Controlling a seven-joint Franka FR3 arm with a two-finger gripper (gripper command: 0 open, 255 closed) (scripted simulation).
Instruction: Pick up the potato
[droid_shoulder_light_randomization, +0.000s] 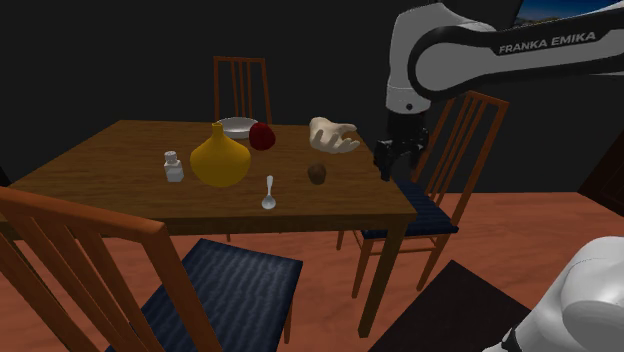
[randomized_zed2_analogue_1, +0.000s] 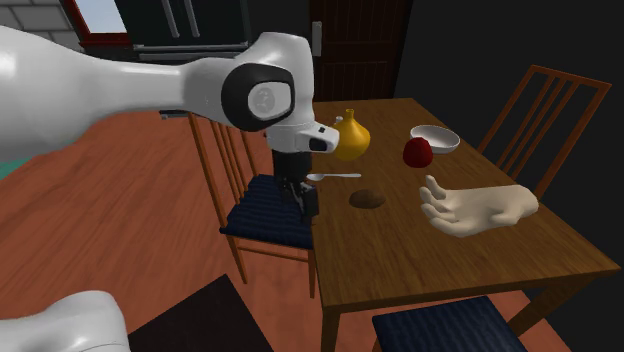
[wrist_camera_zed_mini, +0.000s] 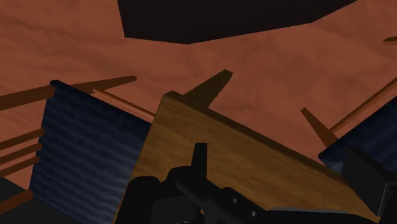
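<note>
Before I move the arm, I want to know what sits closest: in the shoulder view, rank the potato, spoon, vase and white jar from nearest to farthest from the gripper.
1. Potato, just left of the gripper.
2. Spoon, farther left and nearer the camera.
3. Vase, left again, about mid-table.
4. White jar, farthest left, beside the vase.

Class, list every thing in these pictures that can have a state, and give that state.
potato, lying free on the table, not held
spoon, lying flat on the table
yellow vase, upright
small white bottle, upright
white bowl, upright
hand model, lying on the table
gripper, beside the table's edge, apart from the potato
</note>
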